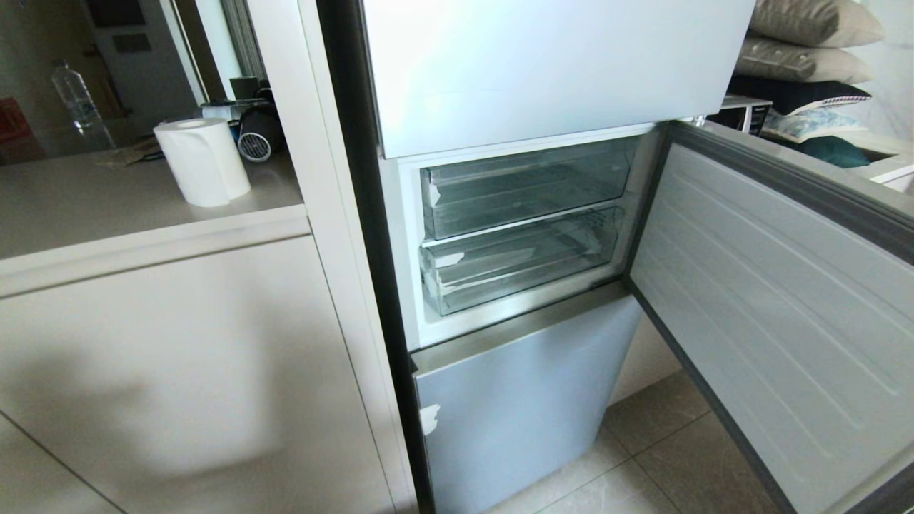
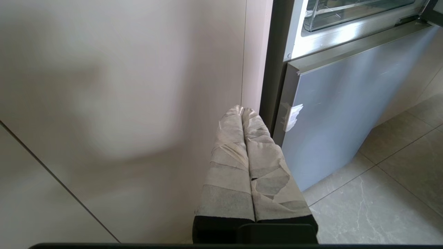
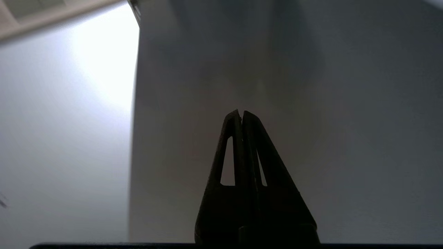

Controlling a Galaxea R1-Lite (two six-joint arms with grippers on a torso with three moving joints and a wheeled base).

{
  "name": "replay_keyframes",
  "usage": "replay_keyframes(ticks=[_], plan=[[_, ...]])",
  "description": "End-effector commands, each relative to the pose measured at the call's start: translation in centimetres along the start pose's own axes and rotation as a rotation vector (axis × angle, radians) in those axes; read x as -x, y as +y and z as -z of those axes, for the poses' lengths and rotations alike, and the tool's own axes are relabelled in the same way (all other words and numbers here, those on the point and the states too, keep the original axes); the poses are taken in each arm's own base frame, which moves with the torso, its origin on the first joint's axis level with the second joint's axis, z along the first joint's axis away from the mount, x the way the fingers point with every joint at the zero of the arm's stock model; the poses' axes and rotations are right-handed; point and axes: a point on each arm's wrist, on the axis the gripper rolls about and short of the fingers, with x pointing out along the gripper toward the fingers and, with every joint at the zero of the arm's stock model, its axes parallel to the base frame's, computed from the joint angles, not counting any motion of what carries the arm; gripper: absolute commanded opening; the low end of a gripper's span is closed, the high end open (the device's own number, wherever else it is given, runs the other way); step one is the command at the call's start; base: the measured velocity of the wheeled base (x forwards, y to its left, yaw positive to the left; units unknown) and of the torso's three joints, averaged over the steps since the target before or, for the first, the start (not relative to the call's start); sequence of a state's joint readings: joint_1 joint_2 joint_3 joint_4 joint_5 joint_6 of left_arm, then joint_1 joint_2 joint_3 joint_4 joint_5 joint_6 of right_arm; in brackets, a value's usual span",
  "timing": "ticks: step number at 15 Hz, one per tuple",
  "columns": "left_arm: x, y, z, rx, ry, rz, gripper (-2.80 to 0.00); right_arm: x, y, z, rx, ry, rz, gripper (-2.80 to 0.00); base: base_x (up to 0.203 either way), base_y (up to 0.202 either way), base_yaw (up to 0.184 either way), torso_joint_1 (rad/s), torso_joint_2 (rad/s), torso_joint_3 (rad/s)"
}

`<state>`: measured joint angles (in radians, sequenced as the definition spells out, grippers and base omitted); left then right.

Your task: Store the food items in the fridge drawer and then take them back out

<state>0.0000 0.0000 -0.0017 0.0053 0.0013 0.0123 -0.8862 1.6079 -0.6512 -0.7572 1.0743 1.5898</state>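
Note:
The fridge's middle compartment stands open, showing two clear plastic drawers pushed in. The lower one, the fridge drawer (image 1: 521, 260), looks empty, and its corner shows in the left wrist view (image 2: 346, 14). Above it sits a clear flat-fronted bin (image 1: 528, 187). The food items are out of view. My left gripper (image 2: 242, 110) is shut, its taped fingers pressed together, low down beside the white cabinet panel (image 2: 121, 103) and the silver-blue lower door (image 2: 339, 103). My right gripper (image 3: 240, 112) is shut and holds nothing. It faces a plain grey surface. Neither arm shows in the head view.
The compartment's door (image 1: 778, 300) swings out to the right, over the tiled floor (image 1: 643, 464). Left of the fridge, a counter (image 1: 107, 207) carries a paper roll (image 1: 202, 160) and a water bottle (image 1: 78, 96). Pillows (image 1: 807, 43) are stacked at the far right.

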Motion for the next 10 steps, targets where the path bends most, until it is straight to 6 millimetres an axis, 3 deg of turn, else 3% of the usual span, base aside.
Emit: replay_keyframes(ticks=[1,5,10], plan=[[0.0,0.0,0.0,0.000,0.000,0.000,-2.80,-2.4,0.1,3.2,0.021,0.141,0.018,-2.80,0.000,0.000,0.000,0.000,0.00,0.000],[0.0,0.0,0.0,0.000,0.001,0.000,-2.80,-3.7,1.4,8.1,0.081,0.311,-0.001,-2.80,0.000,0.000,0.000,0.000,0.00,0.000],[0.0,0.0,0.0,0.000,0.001,0.000,-2.80,-3.8,3.1,9.0,0.093,0.347,-0.034,-2.80,0.000,0.000,0.000,0.000,0.00,0.000]])
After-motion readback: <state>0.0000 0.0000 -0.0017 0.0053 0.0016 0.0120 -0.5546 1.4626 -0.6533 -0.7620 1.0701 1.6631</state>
